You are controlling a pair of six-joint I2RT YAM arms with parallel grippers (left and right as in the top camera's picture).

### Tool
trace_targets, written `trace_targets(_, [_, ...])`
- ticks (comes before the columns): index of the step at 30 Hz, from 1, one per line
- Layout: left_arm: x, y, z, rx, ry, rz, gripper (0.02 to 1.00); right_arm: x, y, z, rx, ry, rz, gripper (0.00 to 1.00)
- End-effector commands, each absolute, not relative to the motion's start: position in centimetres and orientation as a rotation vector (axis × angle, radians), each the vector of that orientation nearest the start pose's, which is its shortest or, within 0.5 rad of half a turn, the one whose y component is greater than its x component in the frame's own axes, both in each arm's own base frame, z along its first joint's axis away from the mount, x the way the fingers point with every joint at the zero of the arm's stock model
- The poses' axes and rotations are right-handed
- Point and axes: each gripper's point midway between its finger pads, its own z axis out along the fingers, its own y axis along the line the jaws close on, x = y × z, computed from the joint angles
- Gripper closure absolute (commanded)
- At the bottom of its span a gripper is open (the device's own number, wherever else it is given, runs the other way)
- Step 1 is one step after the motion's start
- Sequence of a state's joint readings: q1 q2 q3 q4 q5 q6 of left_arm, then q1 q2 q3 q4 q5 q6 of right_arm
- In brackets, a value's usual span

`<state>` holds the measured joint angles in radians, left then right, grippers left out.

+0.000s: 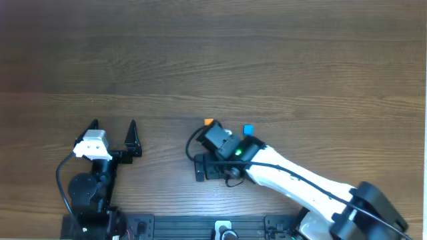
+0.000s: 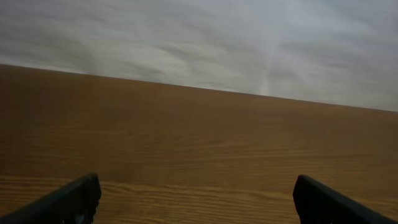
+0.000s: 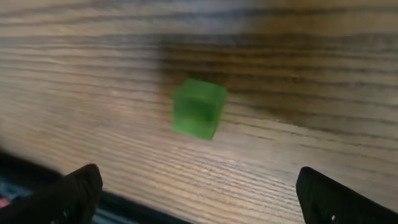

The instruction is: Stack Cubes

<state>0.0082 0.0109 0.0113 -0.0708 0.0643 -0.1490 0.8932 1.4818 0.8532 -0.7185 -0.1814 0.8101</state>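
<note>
A green cube [image 3: 199, 108] lies on the wooden table, under and between the wide-apart fingers of my right gripper [image 3: 199, 190], which is open and holds nothing. In the top view that right gripper [image 1: 208, 155] hangs over the table's middle, near the front. An orange cube [image 1: 209, 122] peeks out just beyond it, and a blue cube [image 1: 248, 130] sits a little to the orange cube's right, beside the arm. At the front left my left gripper [image 1: 113, 130] is open and empty, its fingers [image 2: 74, 199] over bare wood.
The wooden table [image 1: 213, 60] stretches wide and bare toward the back and both sides. A black rail [image 1: 200, 227] with the arm bases runs along the front edge. The right arm's white link [image 1: 300, 187] crosses the front right.
</note>
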Motion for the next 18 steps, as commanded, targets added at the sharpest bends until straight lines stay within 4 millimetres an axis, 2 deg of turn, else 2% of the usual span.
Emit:
trace_targets(1, [24.6,-0.9,15.7,-0.063,1.644,-0.149,0.018,16.2,24.4,3.2,-0.106,3.089,0.335,0.007])
trace_targets(4, [24.6,-0.9,15.7,-0.063,1.644,-0.149,0.02,16.7,24.5,2.4,-0.104,3.085,0.264,0.007])
trace_targets(8, [24.6,-0.9,15.7,-0.063,1.644,-0.149,0.018,17.3,25.2,2.3,-0.118,3.072,0.235,0.007])
trace_targets(12, [24.6,-0.9,15.7,-0.063,1.644,-0.149,0.018,17.6,25.6,2.1,-0.133,3.065,0.198,0.058])
trace_targets(18, [24.6,-0.9,15.7,-0.063,1.644,-0.149,0.018,17.4,25.2,1.7,-0.082,3.076,0.109,0.086])
